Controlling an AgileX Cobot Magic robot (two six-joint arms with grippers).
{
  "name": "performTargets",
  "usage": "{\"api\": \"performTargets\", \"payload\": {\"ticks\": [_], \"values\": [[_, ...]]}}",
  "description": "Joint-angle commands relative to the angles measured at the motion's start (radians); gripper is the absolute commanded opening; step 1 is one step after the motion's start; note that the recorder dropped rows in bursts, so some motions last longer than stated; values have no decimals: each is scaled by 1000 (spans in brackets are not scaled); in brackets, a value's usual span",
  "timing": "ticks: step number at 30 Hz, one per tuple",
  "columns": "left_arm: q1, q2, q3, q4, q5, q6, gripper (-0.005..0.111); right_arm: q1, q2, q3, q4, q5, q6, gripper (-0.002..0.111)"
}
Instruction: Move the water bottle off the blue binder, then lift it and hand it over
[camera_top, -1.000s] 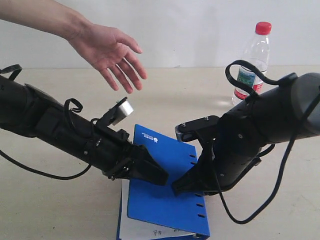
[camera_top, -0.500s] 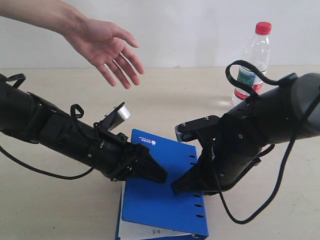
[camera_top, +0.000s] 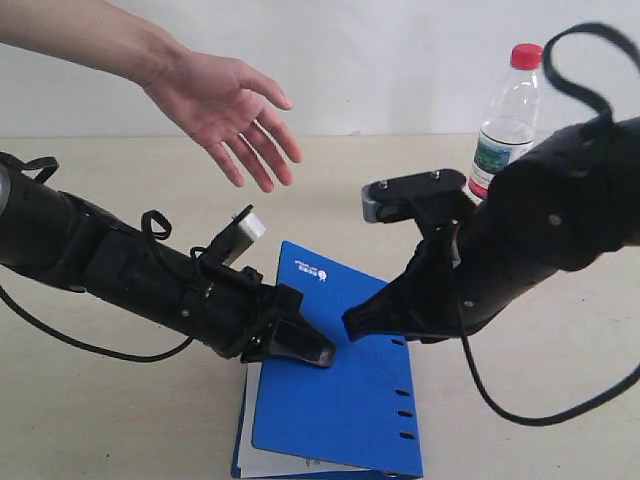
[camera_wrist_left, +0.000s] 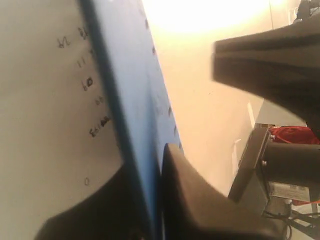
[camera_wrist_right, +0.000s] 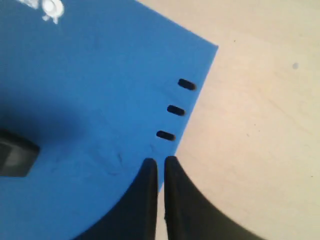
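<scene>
The blue binder (camera_top: 345, 395) lies flat at the table's front centre, its white pages (camera_top: 252, 425) showing along the left edge. My left gripper (camera_top: 312, 350) is shut on the left edge of the binder's cover (camera_wrist_left: 131, 100), one finger above it and one below against the page (camera_wrist_left: 45, 115). My right gripper (camera_top: 352, 325) is shut and empty, hovering above the binder's slotted edge (camera_wrist_right: 174, 110); its fingertips (camera_wrist_right: 150, 167) sit over the cover's (camera_wrist_right: 85, 105) border. The water bottle (camera_top: 507, 115) stands upright on the table at the back right, off the binder.
A person's open hand (camera_top: 228, 105) reaches in from the upper left, palm turned toward the camera, above my left arm (camera_top: 110, 265). My right arm (camera_top: 545, 225) stands between the binder and the bottle. Bare beige table (camera_top: 90, 400) surrounds the binder.
My left gripper has closed on the binder's cover edge. My right arm has risen off the binder. The hand has shifted slightly.
</scene>
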Motion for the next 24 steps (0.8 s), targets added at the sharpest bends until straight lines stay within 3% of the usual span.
{"api": "performTargets", "payload": {"ticks": [1, 9, 12, 15, 19, 24], "values": [[-2, -4, 2, 17, -16, 35, 4, 2, -135, 2, -18, 45, -5, 0], [0, -147, 2, 17, -16, 70, 4, 0, -416, 2, -217, 119, 100, 0], [0, -203, 2, 25, -24, 70, 4, -48, -474, 2, -322, 194, 194, 0], [0, -222, 2, 27, -22, 64, 4, -149, -488, 2, -313, 269, 186, 13], [0, -222, 5, 29, -22, 59, 4, -279, -449, 13, -168, 273, 104, 37], [0, -222, 13, 43, 4, 56, 4, -372, -340, 15, 218, 257, -188, 41]]}}
